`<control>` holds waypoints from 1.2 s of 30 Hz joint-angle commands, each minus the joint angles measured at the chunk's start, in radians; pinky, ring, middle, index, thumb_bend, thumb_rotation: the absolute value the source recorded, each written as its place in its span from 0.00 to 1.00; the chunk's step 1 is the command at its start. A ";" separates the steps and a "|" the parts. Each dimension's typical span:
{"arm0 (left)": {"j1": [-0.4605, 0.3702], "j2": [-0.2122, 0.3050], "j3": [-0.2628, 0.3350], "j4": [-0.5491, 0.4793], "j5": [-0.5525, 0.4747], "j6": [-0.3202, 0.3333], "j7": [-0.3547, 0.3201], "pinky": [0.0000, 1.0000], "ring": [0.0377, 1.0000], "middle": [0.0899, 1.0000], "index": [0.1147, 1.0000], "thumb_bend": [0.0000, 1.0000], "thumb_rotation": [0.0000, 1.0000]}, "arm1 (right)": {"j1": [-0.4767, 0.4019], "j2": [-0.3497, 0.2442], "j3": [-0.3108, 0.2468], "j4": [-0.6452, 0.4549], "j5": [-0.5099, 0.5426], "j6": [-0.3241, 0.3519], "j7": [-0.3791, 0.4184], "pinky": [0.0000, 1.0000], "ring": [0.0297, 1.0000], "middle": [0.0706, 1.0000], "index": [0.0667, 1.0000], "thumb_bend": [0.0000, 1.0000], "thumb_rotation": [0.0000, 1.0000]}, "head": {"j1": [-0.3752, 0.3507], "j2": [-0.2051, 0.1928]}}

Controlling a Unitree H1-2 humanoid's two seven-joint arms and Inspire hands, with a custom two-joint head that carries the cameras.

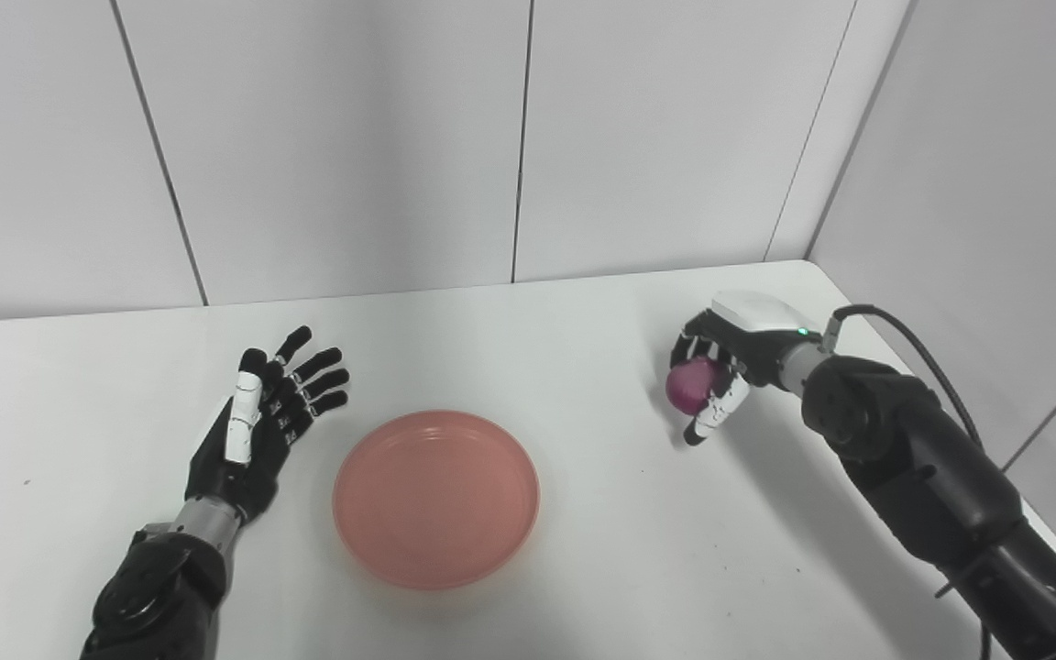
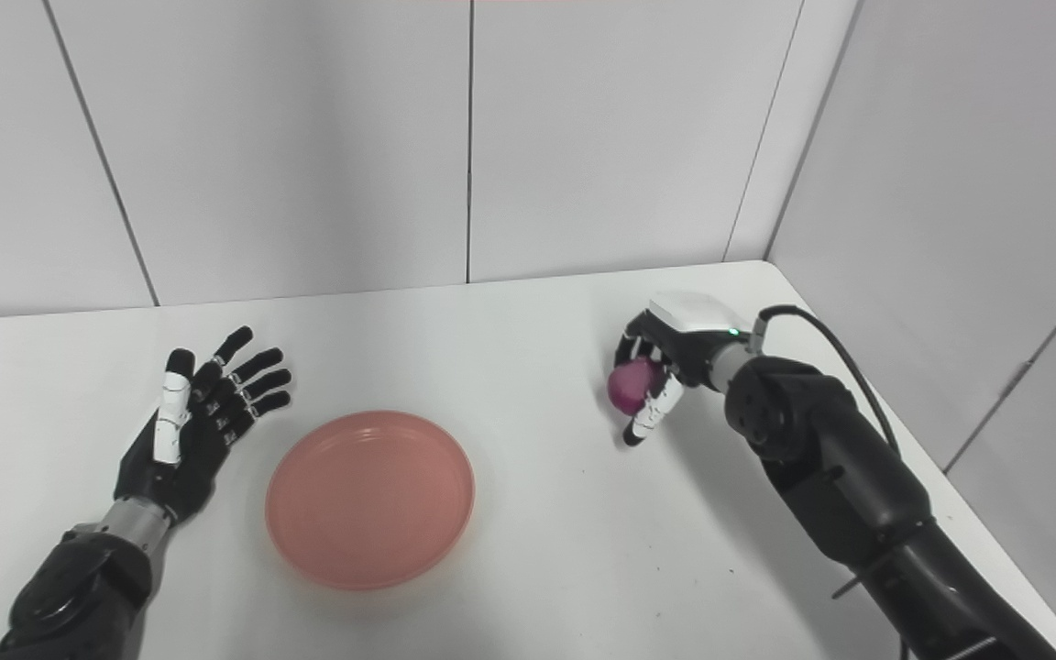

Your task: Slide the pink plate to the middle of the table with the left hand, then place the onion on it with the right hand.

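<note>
The small round purple onion point(image 1: 691, 385) sits cupped in the right hand point(image 1: 720, 362), fingers curled around it, right of the shallow pink plastic plate point(image 1: 436, 498). It looks light, firm, smooth-skinned and likely to roll. The left hand point(image 1: 262, 426) rests spread, empty, beside the plate.

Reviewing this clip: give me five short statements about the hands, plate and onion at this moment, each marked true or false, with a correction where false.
1. The right hand is closed around the onion. True.
2. The onion lies on the pink plate. False: the plate holds nothing; the onion is in the right hand, off to the plate's right.
3. The left hand is open, fingers spread. True.
4. The left hand grips the plate's rim. False: it is beside the plate, to its left, not touching it.
5. The plate rests flat on the white table. True.
</note>
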 commanded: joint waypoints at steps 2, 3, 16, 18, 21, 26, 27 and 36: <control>0.111 -0.006 -0.017 0.129 0.044 0.098 0.037 0.80 0.82 0.83 0.91 0.77 0.92 | -0.075 -0.026 -0.014 -0.052 -0.013 -0.021 0.001 0.33 0.39 0.45 0.58 0.83 0.14 | 0.003 0.001; 0.111 -0.007 -0.018 0.130 0.044 0.098 0.036 0.80 0.82 0.83 0.91 0.77 0.92 | -0.082 -0.023 -0.013 -0.061 -0.009 -0.028 0.002 0.32 0.38 0.44 0.58 0.83 0.13 | 0.005 0.000; 0.120 -0.037 -0.031 0.116 0.063 0.096 0.062 0.79 0.82 0.83 0.91 0.78 0.93 | -0.179 0.098 0.079 -0.130 -0.038 -0.105 0.000 0.27 0.32 0.39 0.56 0.84 0.16 | 0.089 -0.006; 0.121 -0.042 -0.032 0.116 0.068 0.091 0.064 0.80 0.82 0.83 0.92 0.78 0.93 | -0.191 0.128 0.099 -0.136 -0.050 -0.117 0.006 0.29 0.34 0.41 0.57 0.84 0.18 | 0.109 -0.008; 0.122 -0.051 -0.033 0.112 0.073 0.091 0.072 0.80 0.82 0.84 0.92 0.78 0.93 | -0.202 0.162 0.122 -0.145 -0.065 -0.134 0.015 0.33 0.38 0.44 0.57 0.81 0.21 | 0.129 -0.010; 0.126 -0.066 -0.029 0.098 0.086 0.099 0.104 0.77 0.79 0.82 0.91 0.78 0.92 | -0.211 0.251 0.161 -0.152 -0.105 -0.131 0.010 0.30 0.36 0.42 0.56 0.84 0.18 | 0.170 -0.016; 0.127 -0.068 -0.029 0.096 0.087 0.099 0.109 0.77 0.80 0.81 0.90 0.78 0.91 | -0.214 0.265 0.168 -0.149 -0.110 -0.133 0.011 0.31 0.37 0.43 0.56 0.84 0.18 | 0.175 -0.016; 0.135 -0.092 -0.035 0.074 0.100 0.107 0.129 0.78 0.80 0.81 0.90 0.76 0.92 | -0.222 0.339 0.202 -0.122 -0.123 -0.153 0.014 0.32 0.37 0.44 0.58 0.83 0.20 | 0.261 -0.017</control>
